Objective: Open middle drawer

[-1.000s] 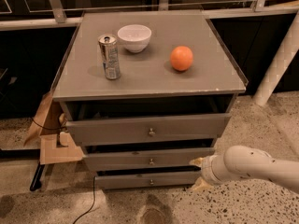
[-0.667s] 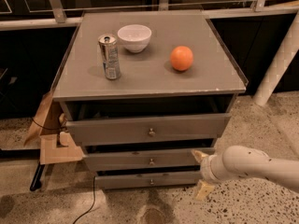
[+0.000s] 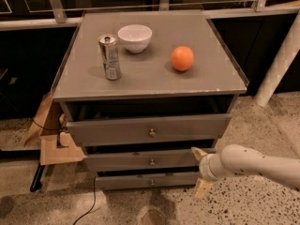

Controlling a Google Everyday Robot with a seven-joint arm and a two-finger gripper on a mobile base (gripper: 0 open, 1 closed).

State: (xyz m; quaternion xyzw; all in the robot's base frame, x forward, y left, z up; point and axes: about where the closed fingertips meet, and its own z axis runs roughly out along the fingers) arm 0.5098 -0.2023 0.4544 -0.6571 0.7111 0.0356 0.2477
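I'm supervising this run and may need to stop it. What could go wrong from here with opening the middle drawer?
1. The open two-finger gripper sits at the right end of the wide grey middle drawer, well off its small round brass knob; it may snag the edge instead.
2. A jolt might topple the upright silver can or roll the round orange on the grey cabinet top.

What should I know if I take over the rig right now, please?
Gripper: fingers open, holding nothing, low at the right end of the drawer fronts, well right of the knobs.
Middle drawer: under the top drawer, which stands slightly out; its brass knob is untouched.
Done: approach only.
Left: bring the gripper to the knob, close on it, pull the drawer out.
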